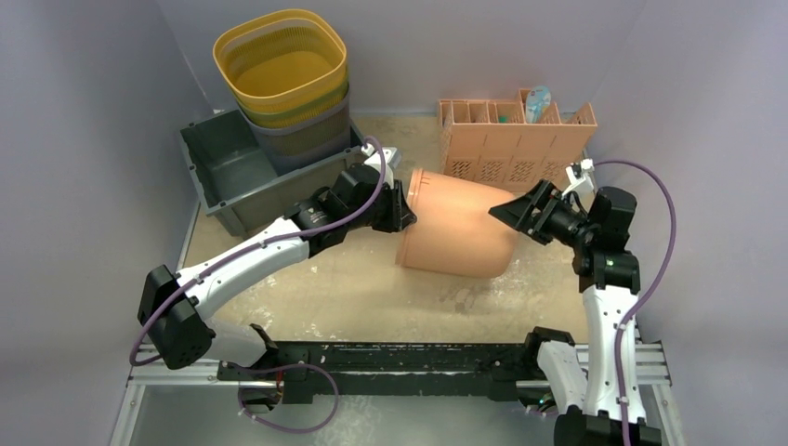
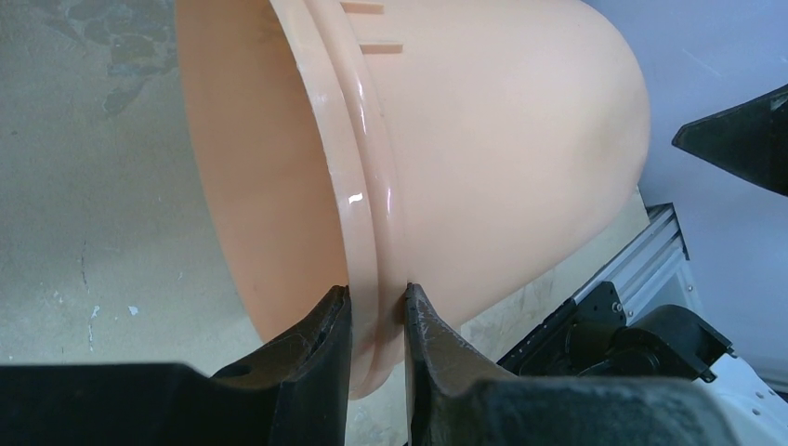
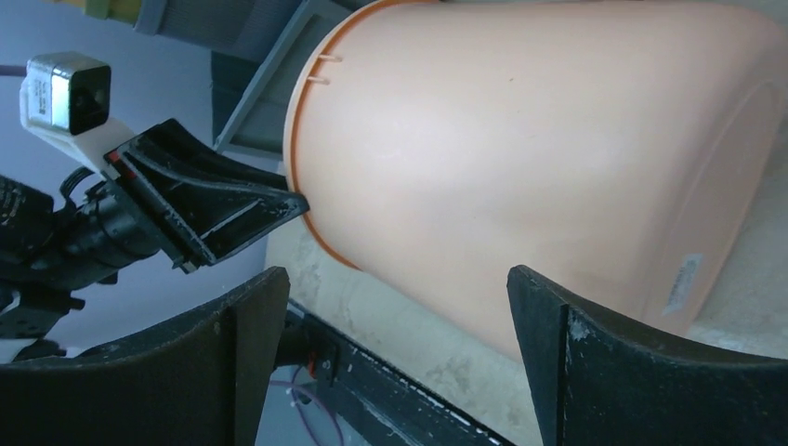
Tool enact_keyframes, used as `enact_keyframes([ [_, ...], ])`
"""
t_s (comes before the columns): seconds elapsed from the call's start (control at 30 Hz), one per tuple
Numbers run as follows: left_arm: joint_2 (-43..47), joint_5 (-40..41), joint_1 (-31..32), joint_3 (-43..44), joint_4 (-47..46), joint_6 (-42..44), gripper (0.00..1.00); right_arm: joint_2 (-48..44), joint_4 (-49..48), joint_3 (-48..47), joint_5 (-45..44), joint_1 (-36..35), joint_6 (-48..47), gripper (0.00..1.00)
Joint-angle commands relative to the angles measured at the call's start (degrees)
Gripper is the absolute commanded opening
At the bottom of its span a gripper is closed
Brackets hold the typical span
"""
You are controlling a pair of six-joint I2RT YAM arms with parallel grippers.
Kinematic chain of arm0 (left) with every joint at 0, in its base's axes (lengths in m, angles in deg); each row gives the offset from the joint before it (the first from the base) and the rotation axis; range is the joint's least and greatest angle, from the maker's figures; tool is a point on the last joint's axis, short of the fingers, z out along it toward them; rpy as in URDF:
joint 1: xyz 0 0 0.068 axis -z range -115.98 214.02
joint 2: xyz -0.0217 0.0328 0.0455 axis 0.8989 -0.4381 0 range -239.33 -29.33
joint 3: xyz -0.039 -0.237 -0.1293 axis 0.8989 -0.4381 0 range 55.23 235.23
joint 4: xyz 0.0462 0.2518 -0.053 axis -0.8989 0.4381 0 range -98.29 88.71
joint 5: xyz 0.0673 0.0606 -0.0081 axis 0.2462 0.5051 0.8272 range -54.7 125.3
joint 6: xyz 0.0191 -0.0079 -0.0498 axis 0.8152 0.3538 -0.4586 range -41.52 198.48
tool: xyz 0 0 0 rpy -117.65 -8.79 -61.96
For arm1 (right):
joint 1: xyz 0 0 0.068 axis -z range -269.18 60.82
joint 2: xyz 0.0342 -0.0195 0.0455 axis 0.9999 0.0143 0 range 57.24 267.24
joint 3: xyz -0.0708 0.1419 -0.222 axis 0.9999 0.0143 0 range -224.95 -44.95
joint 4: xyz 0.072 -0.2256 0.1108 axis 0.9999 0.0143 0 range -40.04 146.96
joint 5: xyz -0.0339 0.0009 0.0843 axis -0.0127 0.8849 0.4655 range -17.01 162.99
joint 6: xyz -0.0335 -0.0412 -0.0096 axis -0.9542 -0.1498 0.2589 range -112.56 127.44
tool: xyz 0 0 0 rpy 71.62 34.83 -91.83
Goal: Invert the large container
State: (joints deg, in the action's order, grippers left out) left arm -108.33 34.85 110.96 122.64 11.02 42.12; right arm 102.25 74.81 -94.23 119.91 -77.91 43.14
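Robotics lab test cell, seen from above. Plain lilac-grey walls [image 1: 84,139] box in a scuffed beige bench [image 1: 353,288] on three sides. At 6 o'clock a metal rail [image 1: 409,358] carries two white-and-black robot arms, the left arm [image 1: 251,255] and the right arm [image 1: 609,307], both trailing purple cables [image 1: 673,228]. Household plastics sit on the bench: stacked mesh baskets [image 1: 279,65] and a dark grey bin [image 1: 218,167] at 11 o'clock, an orange slotted crate [image 1: 511,139] at 1 o'clock, and a peach large container [image 1: 460,228] at centre.
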Motion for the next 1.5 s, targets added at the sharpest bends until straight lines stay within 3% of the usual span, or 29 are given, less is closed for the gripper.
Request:
enact_keyframes([
  [0.0,-0.9,0.7,0.0,0.2,3.9,2.0,0.00,-0.2,6.0,-5.5,-11.8,-0.1,-1.6,0.92],
  [0.13,-0.2,1.5,0.0,0.3,5.4,2.9,0.03,0.4,8.6,-5.7,-19.9,0.0,-3.6,0.95],
  [0.27,-0.2,2.9,0.0,1.1,6.8,3.8,0.34,1.2,7.1,-4.1,-19.1,-0.1,-4.2,0.96],
  [0.37,-0.2,3.8,0.0,1.8,7.6,4.3,0.42,1.7,5.0,-2.5,-17.9,-0.1,-4.4,0.96],
  [0.53,-0.2,4.2,0.1,2.4,7.8,4.7,0.45,2.2,2.1,0.4,-15.7,-0.1,-4.1,0.97],
  [0.73,-1.3,3.9,0.0,2.1,6.6,4.8,0.36,2.3,0.4,3.4,-12.0,0.0,-2.5,0.97],
  [1.07,-1.9,5.3,0.1,6.5,8.0,9.1,0.55,0.8,1.8,4.5,-12.1,-0.1,-1.8,0.97],
  [1.47,-2.9,6.9,0.0,12.0,3.1,16.6,0.61,0.6,1.3,6.8,-12.0,-0.1,-1.9,0.97],
])
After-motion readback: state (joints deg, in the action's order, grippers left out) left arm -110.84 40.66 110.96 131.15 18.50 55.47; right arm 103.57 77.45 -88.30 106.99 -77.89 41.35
